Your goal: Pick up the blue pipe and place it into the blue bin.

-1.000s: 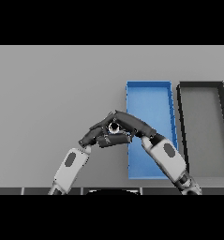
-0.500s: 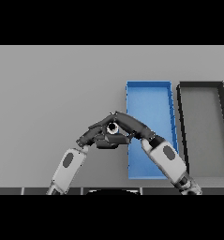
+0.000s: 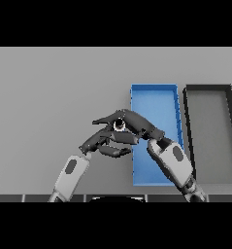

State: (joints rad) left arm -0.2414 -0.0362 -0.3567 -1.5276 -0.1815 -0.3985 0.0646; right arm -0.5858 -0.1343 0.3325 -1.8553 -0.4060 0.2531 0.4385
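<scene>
Blue bin (image 3: 156, 99) on grey counter (image 3: 54, 97); dark bin (image 3: 209, 131) just right. Both hands meet left of the blue bin: right hand (image 3: 134, 122) fingers extended, left hand (image 3: 105, 141) loosely curled. Pipe: cannot tell, hidden.

Surface: grey table (image 3: 49, 92).
On it, right side: blue bin (image 3: 154, 97), open top.
Just beside, further right: black bin (image 3: 209, 90), parallel, not touching.

You cannot see the blue pipe: both hands meet just left of the blue bin (image 3: 154, 97). The right hand (image 3: 137, 121) overlaps the bin's left wall, and its forearm hides the bin's near right corner.
</scene>
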